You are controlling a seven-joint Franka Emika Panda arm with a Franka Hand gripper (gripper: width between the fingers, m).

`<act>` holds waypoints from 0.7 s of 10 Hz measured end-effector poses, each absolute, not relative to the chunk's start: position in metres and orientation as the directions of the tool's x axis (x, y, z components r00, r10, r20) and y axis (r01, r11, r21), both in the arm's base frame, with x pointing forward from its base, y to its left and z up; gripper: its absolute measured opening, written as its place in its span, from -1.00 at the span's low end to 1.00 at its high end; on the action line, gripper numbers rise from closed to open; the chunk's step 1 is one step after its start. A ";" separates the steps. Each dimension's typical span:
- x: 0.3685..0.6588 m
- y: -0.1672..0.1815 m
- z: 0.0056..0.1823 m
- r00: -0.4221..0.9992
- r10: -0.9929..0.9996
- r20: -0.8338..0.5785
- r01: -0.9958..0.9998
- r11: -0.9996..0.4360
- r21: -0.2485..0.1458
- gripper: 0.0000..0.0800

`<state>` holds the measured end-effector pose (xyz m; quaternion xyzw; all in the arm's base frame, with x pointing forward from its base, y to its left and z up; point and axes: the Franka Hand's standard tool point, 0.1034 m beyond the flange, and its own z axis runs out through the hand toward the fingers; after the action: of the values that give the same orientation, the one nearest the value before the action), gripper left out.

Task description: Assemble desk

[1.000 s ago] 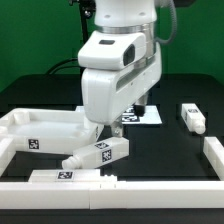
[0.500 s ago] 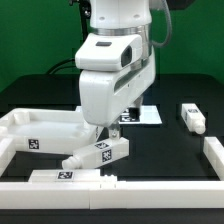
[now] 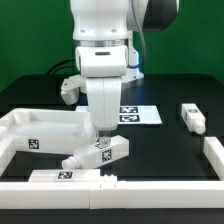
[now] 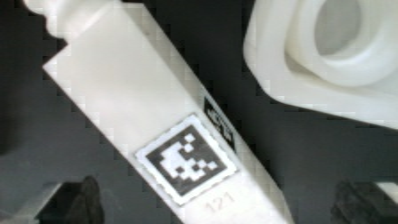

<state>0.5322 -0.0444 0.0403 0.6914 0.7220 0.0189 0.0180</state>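
Looking from the near edge of the worktop [image 3: 160, 150], we judged assembly barely begun: no leg was fitted. One tagged leg [image 3: 62, 177] lay along the front border wall [image 3: 130, 187]. Just behind it a tilted leg [image 3: 112, 151] sat under the tool [image 3: 100, 137], whose jaws stood wide open on either side of it, gripping nothing. At nine o'clock from there lay the white rimmed tabletop [image 3: 40, 124], its close-up corner socket [image 4: 338, 40] empty. Farther off, at three o'clock, a third leg [image 3: 192, 117] waited, with the marker board [image 3: 140, 114] at the back.
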 end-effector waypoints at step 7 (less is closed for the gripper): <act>0.536 -0.046 0.019 -0.064 0.998 -0.001 0.997 0.064 0.040 0.62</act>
<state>0.5358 -0.0457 0.0186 0.6840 0.7292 0.0141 0.0140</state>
